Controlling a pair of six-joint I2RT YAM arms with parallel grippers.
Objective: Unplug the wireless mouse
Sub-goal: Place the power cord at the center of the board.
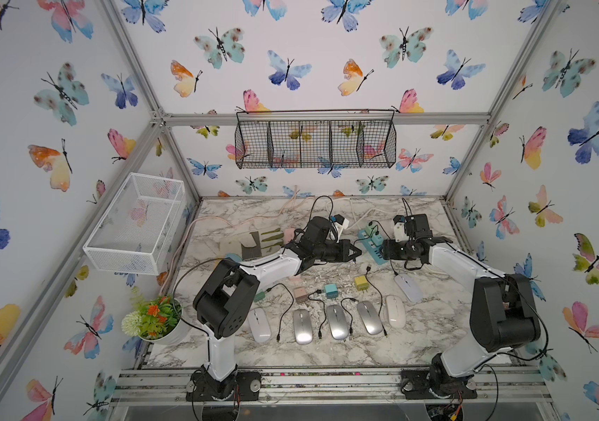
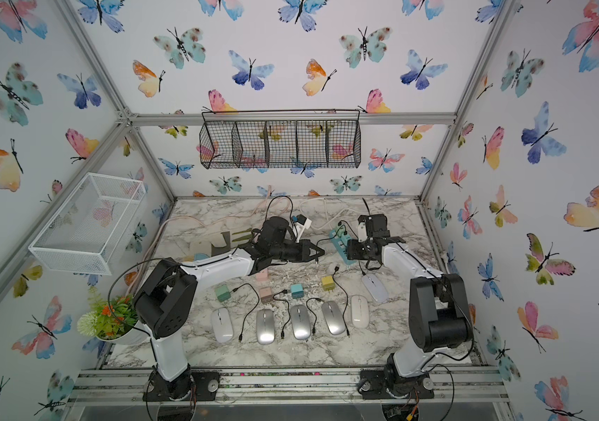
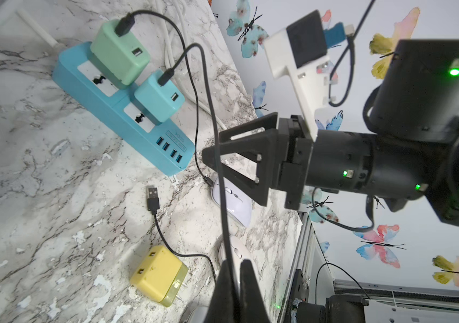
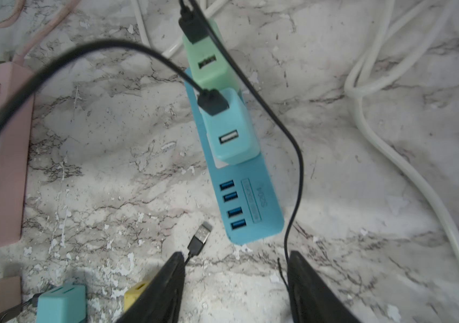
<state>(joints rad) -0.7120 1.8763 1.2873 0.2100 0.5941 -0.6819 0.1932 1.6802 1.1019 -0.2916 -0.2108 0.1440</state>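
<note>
Left gripper (image 3: 234, 272), mid-frame in both top views, pinches a black cable (image 3: 224, 207). Right gripper (image 4: 235, 254): jaws spread, empty, just beside the blue power strip (image 4: 253, 218). Wireless mouse (image 1: 408, 287) lies right of centre, lower half.

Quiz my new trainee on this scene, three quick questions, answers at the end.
1. How many cube chargers sit plugged into the blue plastic power strip?
2. True or false: the yellow cube charger lies unplugged on the marble table.
3. The left gripper is shut on: A) a thin black cable, B) a white mouse, C) nothing.
Key: 1 two, mint-green charger and light-blue charger; 2 true; 3 A.
</note>
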